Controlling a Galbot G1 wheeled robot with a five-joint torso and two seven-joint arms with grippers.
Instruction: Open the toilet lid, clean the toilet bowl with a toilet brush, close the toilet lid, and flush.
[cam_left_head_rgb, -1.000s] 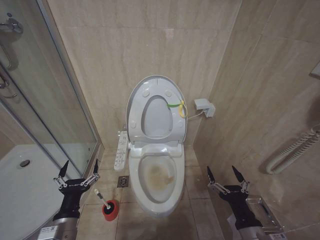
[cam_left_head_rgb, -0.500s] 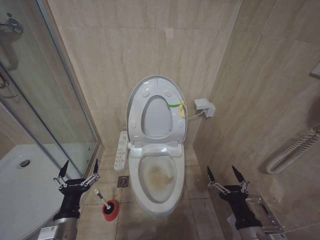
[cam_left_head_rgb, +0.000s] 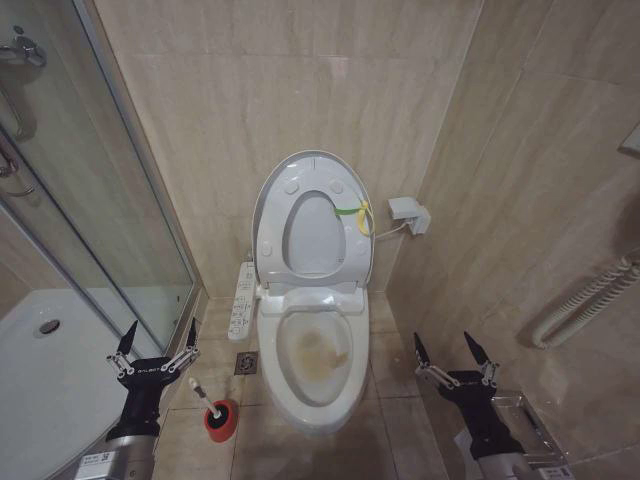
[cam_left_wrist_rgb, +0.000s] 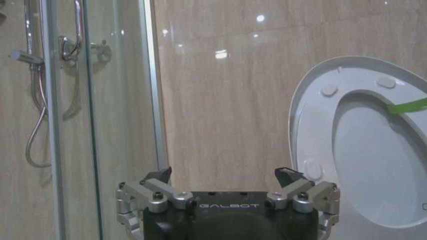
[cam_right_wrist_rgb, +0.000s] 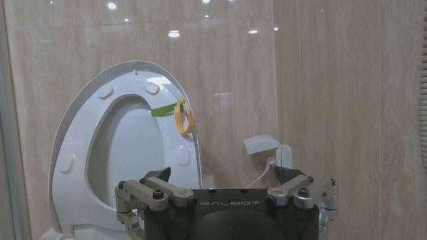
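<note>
The toilet lid (cam_left_head_rgb: 310, 240) stands raised against the back wall with the seat ring (cam_left_head_rgb: 270, 240) up in front of it and a yellow-green strap (cam_left_head_rgb: 352, 212) at its right edge. Below lies the toilet bowl (cam_left_head_rgb: 315, 360), stained brownish-yellow inside. The toilet brush (cam_left_head_rgb: 201, 395) leans in a red holder (cam_left_head_rgb: 221, 422) on the floor left of the bowl. My left gripper (cam_left_head_rgb: 160, 332) is open just left of the brush, above it. My right gripper (cam_left_head_rgb: 443, 342) is open to the right of the bowl. The wrist views show the left gripper (cam_left_wrist_rgb: 225, 175), the right gripper (cam_right_wrist_rgb: 225, 175) and the lid (cam_right_wrist_rgb: 127, 145).
A glass shower door (cam_left_head_rgb: 100, 200) and a white shower tray (cam_left_head_rgb: 50, 370) close off the left. A control panel (cam_left_head_rgb: 242, 300) hangs beside the bowl, with a floor drain (cam_left_head_rgb: 246, 363) below it. A wall box (cam_left_head_rgb: 408, 213) and a ribbed hose (cam_left_head_rgb: 590, 300) are on the right.
</note>
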